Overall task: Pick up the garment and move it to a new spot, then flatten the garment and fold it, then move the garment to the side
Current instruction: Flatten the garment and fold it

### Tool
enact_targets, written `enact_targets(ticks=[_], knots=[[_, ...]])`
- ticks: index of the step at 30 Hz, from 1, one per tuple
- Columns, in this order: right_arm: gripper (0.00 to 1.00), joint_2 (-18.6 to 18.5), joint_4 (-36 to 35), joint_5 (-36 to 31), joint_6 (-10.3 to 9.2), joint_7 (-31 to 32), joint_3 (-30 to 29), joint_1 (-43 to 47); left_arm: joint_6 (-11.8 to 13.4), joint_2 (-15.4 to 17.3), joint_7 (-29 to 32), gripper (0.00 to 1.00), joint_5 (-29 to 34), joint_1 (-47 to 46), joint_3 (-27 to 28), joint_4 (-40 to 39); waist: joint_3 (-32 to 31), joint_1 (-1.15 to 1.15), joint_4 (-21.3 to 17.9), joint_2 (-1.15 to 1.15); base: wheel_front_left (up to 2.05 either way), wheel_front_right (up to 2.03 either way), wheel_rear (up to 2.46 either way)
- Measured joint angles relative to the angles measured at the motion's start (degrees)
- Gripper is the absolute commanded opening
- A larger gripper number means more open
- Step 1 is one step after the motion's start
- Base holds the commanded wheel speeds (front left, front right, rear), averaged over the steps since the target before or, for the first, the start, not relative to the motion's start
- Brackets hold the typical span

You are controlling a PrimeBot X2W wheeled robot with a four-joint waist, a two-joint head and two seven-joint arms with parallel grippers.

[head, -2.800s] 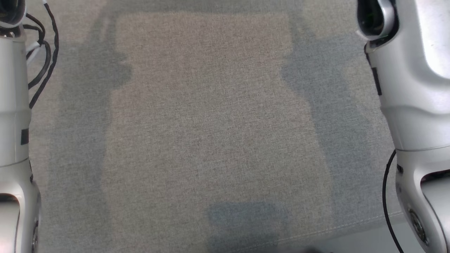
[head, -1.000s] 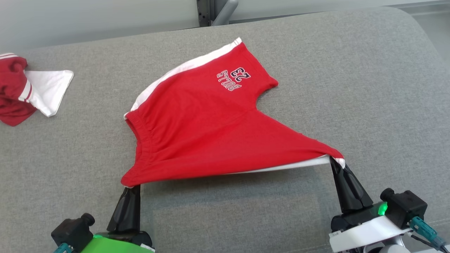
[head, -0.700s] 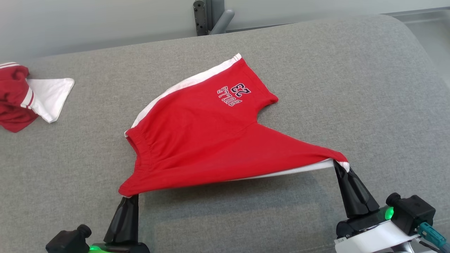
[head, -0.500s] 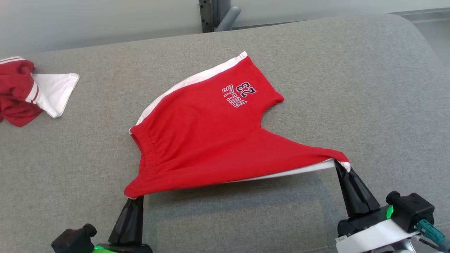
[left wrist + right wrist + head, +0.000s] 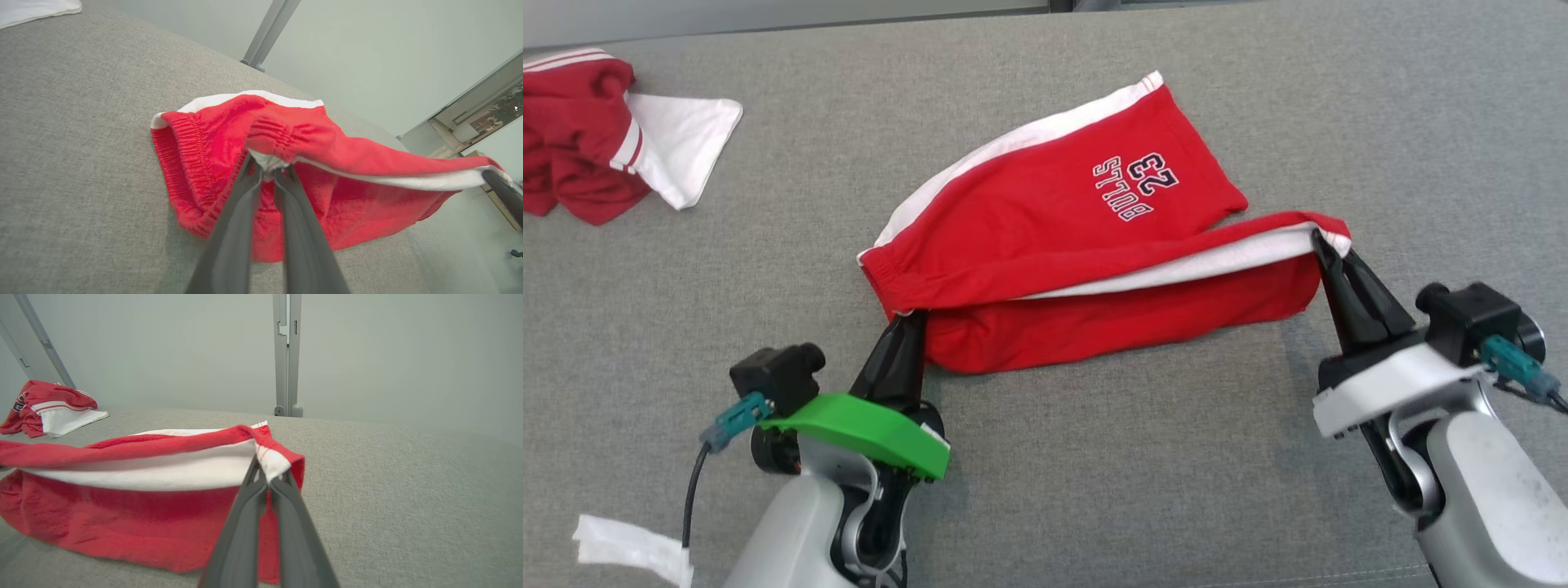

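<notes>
Red shorts (image 5: 1054, 212) mid-fold on the grey cushion (image 5: 1094, 457)
Left gripper (image 5: 913, 320) is clamped on the waistband corner and right gripper (image 5: 1319, 245) on the white-striped hem, with that edge held up over the rest. A bunched red-and-white garment (image 5: 580, 131) sits at the far left corner.

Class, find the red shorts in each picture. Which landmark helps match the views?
Head view: red shorts at centre, stretched between left gripper and right gripper.
Left wrist view: centre, waistband pinched at the gripper's tips.
Right wrist view: left and centre, hem corner pinched.
Shared landmark: crumpled red-and-white garment, upper left in head and left wrist views, far left in right wrist view.
</notes>
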Motion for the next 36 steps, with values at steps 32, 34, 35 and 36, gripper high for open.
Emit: enact_targets(ticks=[32, 34, 35, 36], knots=[[0.00, -1.15, 43.36, 10.99, 0.00, -1.03, 17.93, -43.69, 1.23, -2.21, 5.12, 0.00, -2.11, -21.29, 0.00, 15.91, 10.95, 0.00, 6.10, 0.00, 0.00, 0.00, 0.00], [0.00, -1.14, 45.42, 12.11, 0.01, -0.77, 18.44, -45.55, 1.38, -2.27, 5.12, 0.00, -2.16, -21.84, 0.01, 16.14, 11.16, 0.00, 6.30, 0.00, 0.00, 0.00, 0.00], [0.00, -1.15, 46.37, 12.51, 0.01, -0.65, 18.68, -46.43, 1.40, -2.32, 5.12, 0.00, -2.42, -22.13, 0.01, 16.28, 11.23, 0.00, 6.41, 0.00, 0.00, 0.00, 0.00], [0.00, -1.14, 47.25, 12.87, 0.01, -0.63, 19.02, -47.24, 1.43, -2.38, 5.12, 0.00, -2.83, -22.43, 0.00, 16.48, 11.28, 0.00, 6.54, 0.00, 0.00, 0.00, 0.00]])
